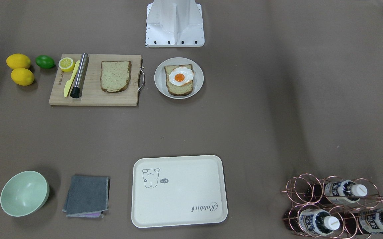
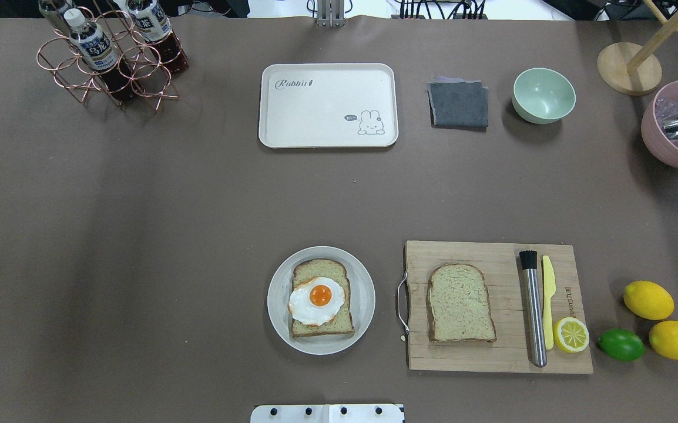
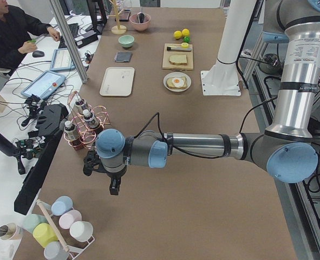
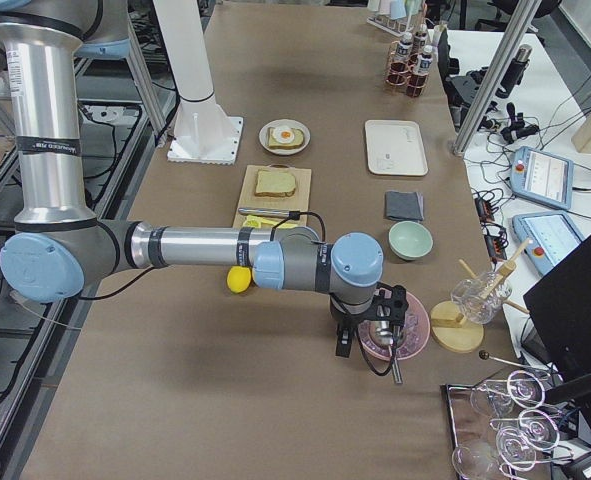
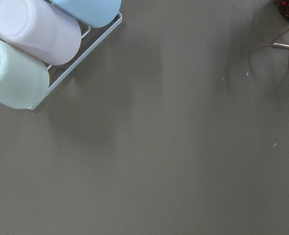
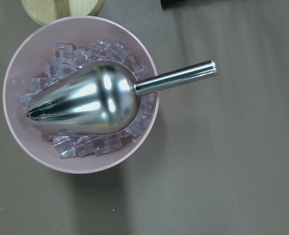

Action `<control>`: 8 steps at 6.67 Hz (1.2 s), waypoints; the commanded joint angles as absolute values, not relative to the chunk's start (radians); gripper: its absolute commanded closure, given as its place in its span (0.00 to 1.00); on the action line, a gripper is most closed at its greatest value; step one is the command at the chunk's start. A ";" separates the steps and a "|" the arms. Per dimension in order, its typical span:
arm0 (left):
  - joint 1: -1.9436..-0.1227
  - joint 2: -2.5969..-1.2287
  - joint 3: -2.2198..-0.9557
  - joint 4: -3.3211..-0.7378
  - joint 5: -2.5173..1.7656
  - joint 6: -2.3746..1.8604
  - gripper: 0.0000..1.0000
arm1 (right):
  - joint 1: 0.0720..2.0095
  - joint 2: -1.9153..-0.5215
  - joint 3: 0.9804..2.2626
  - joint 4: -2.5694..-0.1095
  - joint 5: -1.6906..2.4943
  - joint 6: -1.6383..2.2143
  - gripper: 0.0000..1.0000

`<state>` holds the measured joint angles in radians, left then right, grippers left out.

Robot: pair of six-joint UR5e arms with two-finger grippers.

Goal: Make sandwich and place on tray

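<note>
A long table (image 2: 139,235) covered in brown paper runs out before my base, and operators' desks line its far side. My left arm (image 3: 203,145) reaches to the table's left end, where my left gripper (image 3: 106,174) hangs above bare paper, between a copper wire bottle rack (image 2: 110,64) and a rack of pastel cups (image 5: 36,29). My right arm (image 4: 195,247) reaches to the opposite end. There my right gripper (image 4: 375,318) hangs over a pink bowl (image 6: 17,132) of ice cubes with a steel scoop (image 6: 85,100) lying in it. Only the side cameras catch my jaws, so I cannot tell whether either pair is released or clenched.

The cream tray (image 2: 315,117) lies on the far side of the table, opposite my base. It is well apart from the wooden cutting board (image 2: 468,352) and the round grey plate (image 2: 277,305), which sit side by side near me.

The sandwich is in parts. One bread slice (image 2: 327,326) lies on the plate with the fried egg (image 2: 317,299) on top. The second bread slice (image 2: 461,302) lies flat on the board beside a steel rod (image 2: 533,311), a yellow knife (image 2: 548,305) and a lemon half (image 2: 571,335).
</note>
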<state>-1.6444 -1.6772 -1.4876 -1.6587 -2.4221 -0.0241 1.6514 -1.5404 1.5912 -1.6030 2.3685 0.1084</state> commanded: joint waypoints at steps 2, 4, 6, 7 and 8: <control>-1.644 -1.675 -1.486 -1.658 -2.422 -0.025 0.02 | 1.644 -1.531 1.592 -1.603 2.367 0.109 0.00; -1.646 -1.674 -1.493 -1.660 -2.422 -0.022 0.02 | 1.644 -1.531 1.598 -1.603 2.367 0.109 0.00; -1.647 -1.672 -1.490 -1.661 -2.425 -0.020 0.02 | 1.644 -1.535 1.600 -1.603 2.367 0.106 0.00; -1.647 -1.672 -1.488 -1.661 -2.427 -0.020 0.02 | 1.644 -1.536 1.600 -1.603 2.368 0.106 0.00; -1.647 -1.658 -1.491 -1.661 -2.430 -0.020 0.02 | 1.644 -1.536 1.600 -1.603 2.367 0.103 0.00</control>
